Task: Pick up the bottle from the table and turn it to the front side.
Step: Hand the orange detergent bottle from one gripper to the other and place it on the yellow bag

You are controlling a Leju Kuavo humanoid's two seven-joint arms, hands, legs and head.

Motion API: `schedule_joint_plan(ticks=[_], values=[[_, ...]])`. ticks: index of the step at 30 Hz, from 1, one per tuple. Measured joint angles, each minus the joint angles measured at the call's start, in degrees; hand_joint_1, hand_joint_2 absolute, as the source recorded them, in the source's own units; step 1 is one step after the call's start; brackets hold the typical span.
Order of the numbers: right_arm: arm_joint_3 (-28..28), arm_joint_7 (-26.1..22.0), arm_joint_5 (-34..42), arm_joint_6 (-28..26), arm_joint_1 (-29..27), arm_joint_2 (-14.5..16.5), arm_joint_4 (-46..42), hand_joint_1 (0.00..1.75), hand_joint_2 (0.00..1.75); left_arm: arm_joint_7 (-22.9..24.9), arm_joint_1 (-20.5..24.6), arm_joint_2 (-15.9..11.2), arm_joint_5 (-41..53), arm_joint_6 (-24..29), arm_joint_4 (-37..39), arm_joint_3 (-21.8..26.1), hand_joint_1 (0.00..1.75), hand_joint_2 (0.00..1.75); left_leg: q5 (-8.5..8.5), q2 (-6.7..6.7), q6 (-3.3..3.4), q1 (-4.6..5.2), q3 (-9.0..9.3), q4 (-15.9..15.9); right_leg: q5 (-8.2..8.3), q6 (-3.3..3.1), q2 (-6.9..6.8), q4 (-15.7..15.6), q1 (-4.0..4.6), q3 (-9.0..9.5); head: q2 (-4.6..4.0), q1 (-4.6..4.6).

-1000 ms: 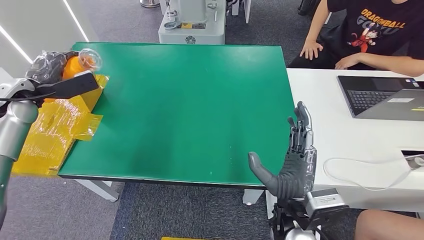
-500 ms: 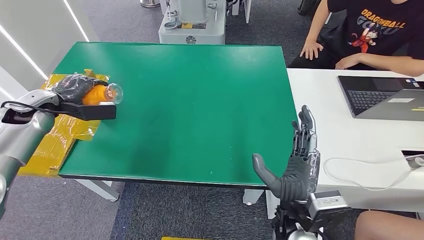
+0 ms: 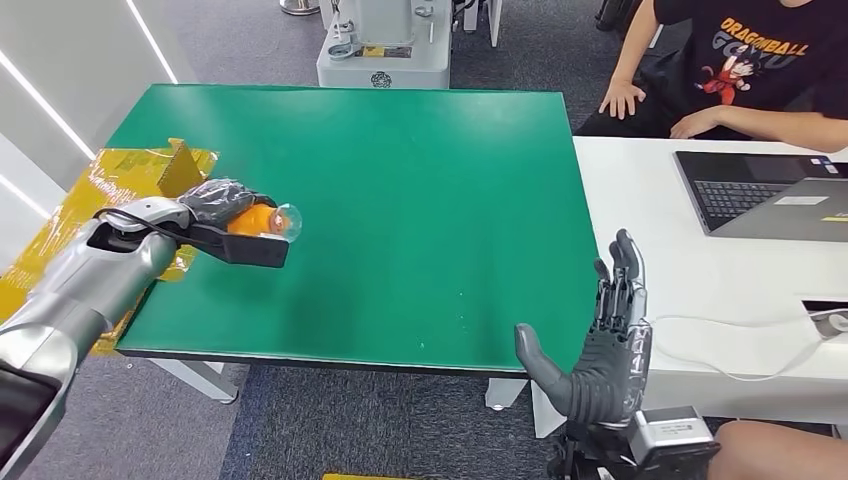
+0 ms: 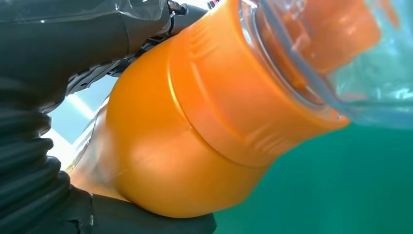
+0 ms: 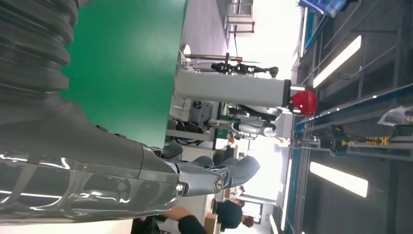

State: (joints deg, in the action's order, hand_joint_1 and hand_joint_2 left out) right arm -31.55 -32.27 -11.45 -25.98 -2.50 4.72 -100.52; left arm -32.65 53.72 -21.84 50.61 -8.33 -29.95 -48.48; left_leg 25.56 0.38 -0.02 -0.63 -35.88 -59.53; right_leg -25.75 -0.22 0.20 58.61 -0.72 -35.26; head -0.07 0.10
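My left hand grips an orange bottle with a clear cap, held on its side over the left part of the green table, cap pointing right. The left wrist view shows the orange bottle close up, with the clear cap at its end and my left hand wrapped around the body. My right hand stands open past the table's front right corner, fingers straight up and holding nothing. In the right wrist view my right hand reaches past the green table.
A torn yellow box lies on the table's left end. A white desk with a laptop and a cable stands to the right, where a person sits. A grey machine stands behind the table.
My left arm has carried the bottle from above the yellow box rightward and nearer, onto the green table's left part. My right hand has drifted slightly lower and to the right.
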Motion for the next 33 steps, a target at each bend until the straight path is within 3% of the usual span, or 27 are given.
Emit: schedule_joint_plan(ticks=[5,11,33], values=[[0.01,-0.16,-0.33,-1.03,-2.07,-0.15,-1.47,0.0,1.75,1.49,-0.01,2.2,-0.75,0.1,3.41,-1.03,1.75,1.75,0.0,0.01,0.0,0.0,0.0,0.0,0.0,0.0,0.01,0.0,0.0,0.0,0.0,0.01],[-0.01,-0.33,-0.74,-1.85,-4.15,-0.97,-2.85,0.0,1.75,4.54,-0.05,2.9,-1.03,1.02,6.7,-1.3,1.75,1.75,0.0,0.01,0.0,-0.01,-0.01,0.01,0.0,0.0,0.01,0.01,0.01,0.0,0.0,0.01],[-0.36,0.18,-0.48,1.1,-5.25,-1.98,-3.94,0.0,1.75,10.85,0.08,-1.35,5.81,4.68,10.82,-4.09,1.75,1.75,-0.01,0.0,-0.01,-0.01,-0.01,0.03,0.0,-0.01,0.0,0.03,0.01,0.01,0.0,0.02]])
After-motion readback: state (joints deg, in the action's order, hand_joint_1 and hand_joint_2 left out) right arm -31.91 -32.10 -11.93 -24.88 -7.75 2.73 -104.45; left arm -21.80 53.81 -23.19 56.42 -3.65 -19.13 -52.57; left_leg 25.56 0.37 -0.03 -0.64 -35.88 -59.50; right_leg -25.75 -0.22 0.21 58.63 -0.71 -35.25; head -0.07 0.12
